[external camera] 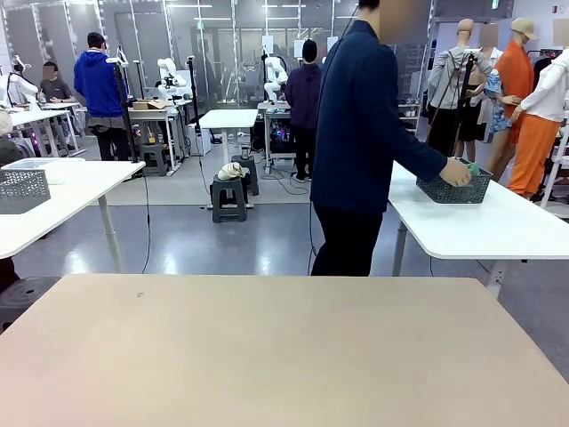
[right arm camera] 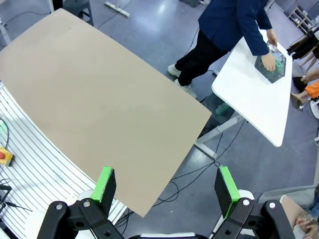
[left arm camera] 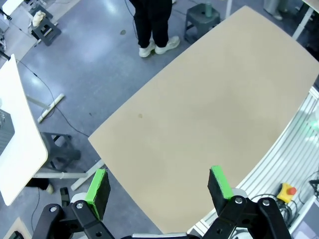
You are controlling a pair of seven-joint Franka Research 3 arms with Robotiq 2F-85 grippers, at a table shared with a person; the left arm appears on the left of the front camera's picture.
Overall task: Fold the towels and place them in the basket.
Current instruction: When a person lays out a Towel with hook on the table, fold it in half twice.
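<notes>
1. One basket stands on the white bench at the far right; mint-green towel shows at its rim, how many I cannot tell
2. One person stands beside it, one hand at the basket's rim
3. A second grey mesh basket sits far left
4. Two left fingers and two right fingers are spread wide, gripping nothing, above the near beige bench
</notes>
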